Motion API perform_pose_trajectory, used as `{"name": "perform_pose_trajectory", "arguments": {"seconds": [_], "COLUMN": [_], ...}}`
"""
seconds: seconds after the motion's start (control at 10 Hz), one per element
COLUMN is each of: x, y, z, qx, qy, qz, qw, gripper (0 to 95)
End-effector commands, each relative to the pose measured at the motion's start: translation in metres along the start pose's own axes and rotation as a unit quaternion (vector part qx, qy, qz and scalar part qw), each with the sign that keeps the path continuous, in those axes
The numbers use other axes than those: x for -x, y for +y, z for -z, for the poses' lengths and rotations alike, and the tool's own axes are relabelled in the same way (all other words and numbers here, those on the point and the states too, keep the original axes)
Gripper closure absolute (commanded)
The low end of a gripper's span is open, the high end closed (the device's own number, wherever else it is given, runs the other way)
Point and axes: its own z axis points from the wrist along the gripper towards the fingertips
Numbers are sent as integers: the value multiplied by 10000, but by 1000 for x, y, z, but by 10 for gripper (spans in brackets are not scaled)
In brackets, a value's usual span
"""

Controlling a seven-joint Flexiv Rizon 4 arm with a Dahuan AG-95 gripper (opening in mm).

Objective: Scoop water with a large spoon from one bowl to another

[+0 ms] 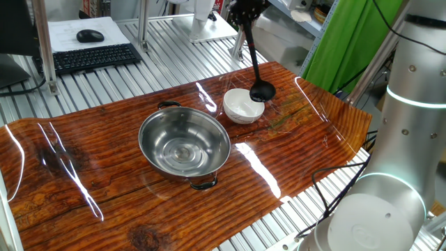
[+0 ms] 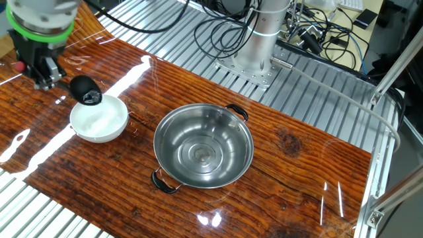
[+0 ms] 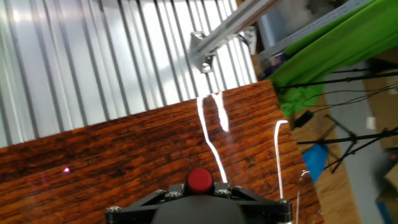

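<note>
The robot's arm is built of smooth silver-grey cylindrical links with a thin green ring at one joint. Its gripper is black, carrying a red round button and small silver screws just beside it.

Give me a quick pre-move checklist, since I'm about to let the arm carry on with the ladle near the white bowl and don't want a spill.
1. Ladle held: the black ladle hangs from the gripper by its handle: ok.
2. Cup over target: the ladle's cup sits at the rim of the white bowl, partly over it: ok.
3. Water in the cup: cannot tell; the cup is too dark.
4. White bowl upright on the table: ok.
5. Steel bowl upright, apart from the white bowl: ok.
6. Finger grip on the handle: cannot tell; the hand view shows no fingers or ladle.
</note>
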Motion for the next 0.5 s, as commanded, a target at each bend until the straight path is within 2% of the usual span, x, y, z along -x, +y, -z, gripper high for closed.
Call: {"name": "perform_pose_trajectory", "arguments": {"seconds": [0.1, 0.5], "x": [1, 1], "y": [1, 4], "z": [0, 2], "qx": [-139, -217], "qy": [17, 61], "qz": [61, 44], "qw": [9999, 9997], "gripper": [950, 950]}}
